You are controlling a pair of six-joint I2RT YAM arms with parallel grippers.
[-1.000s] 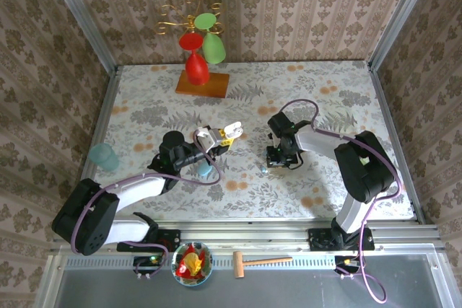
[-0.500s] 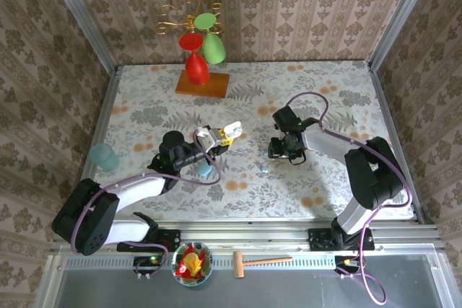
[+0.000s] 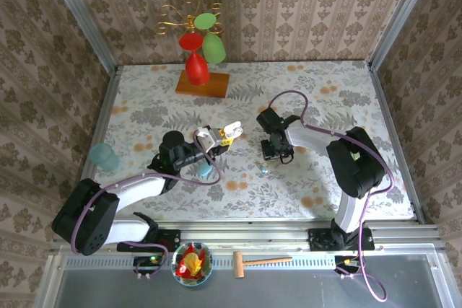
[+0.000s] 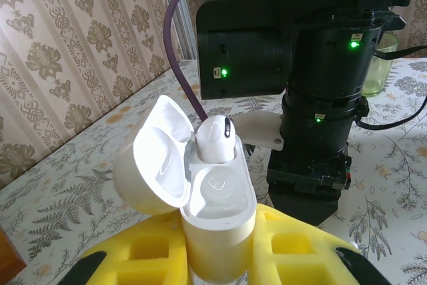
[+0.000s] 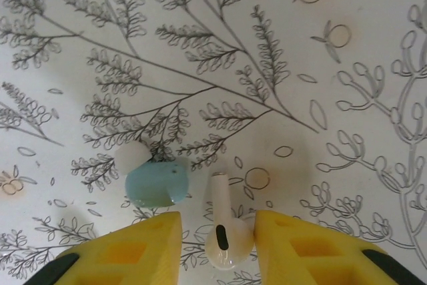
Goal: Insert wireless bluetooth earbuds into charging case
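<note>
My left gripper (image 4: 217,253) is shut on an open white charging case (image 4: 219,213), held upright with its lid (image 4: 155,165) swung to the left. One white earbud (image 4: 215,139) sits in the case's far socket; the near socket (image 4: 219,185) is bare. In the top view this gripper (image 3: 229,132) hovers mid-table. My right gripper (image 3: 277,151) points down at the table just to its right. Its yellow fingers (image 5: 137,248) stand open around a second white earbud (image 5: 225,235), stem pointing away, with a gap on the left side. A pale blue earbud (image 5: 155,182) lies just left of it.
A light blue case (image 3: 205,169) lies under my left forearm. A green cup (image 3: 105,155) stands at the table's left edge. A wooden stand with red and green ornaments (image 3: 202,70) is at the back. A bowl (image 3: 192,263) and a hammer (image 3: 260,260) sit off the front edge.
My right wrist has shifted a little left, toward the held case, and its forearm has swung. The left arm and the case have stayed still.
</note>
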